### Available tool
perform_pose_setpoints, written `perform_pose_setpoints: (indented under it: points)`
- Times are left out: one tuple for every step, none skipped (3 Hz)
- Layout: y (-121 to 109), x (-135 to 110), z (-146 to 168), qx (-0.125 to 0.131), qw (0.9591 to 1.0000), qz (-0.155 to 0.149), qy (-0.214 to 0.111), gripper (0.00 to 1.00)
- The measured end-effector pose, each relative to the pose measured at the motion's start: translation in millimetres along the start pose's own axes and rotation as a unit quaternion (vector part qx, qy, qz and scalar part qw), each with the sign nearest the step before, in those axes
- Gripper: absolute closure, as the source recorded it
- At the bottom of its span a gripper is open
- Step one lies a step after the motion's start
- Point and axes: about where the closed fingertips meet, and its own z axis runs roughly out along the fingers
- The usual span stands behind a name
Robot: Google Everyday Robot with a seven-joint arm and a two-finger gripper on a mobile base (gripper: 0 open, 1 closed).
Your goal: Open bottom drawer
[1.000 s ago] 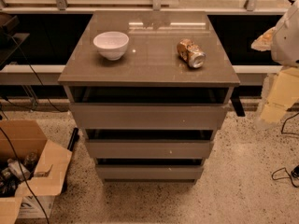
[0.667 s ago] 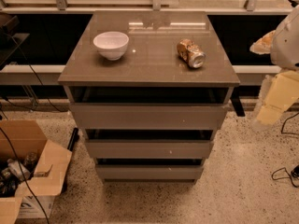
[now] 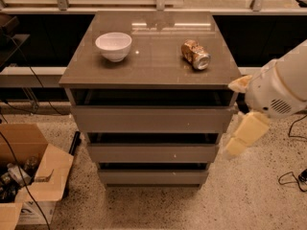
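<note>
Fingers (image 3: 245, 134) at desk's (image 3: 153, 66) 3 o'clock, apart or together unclear; handle-less bottom drawer (image 3: 153, 177) could mean hooking middle drawer (image 3: 153, 153) instead.

The gripper (image 3: 245, 134) hangs right of the cabinet (image 3: 149, 120), arm (image 3: 284, 86) cut by right edge

At the scene's right edge, the arm (image 3: 283, 87) is a fat, rounded white shell with a small patch of dotted vent holes. Its claw (image 3: 244, 134) is blocky, cream-yellow and soft-edged.
</note>
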Motion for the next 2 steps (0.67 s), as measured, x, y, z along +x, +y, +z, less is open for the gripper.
perform_pose_setpoints:
  points:
    - [-3, -1, 64, -0.038, 0.9968, 0.027, -0.064, 0.00]
    - [-13, 8, 126, -0.090, 0.9896, 0.050, -0.100, 0.00]
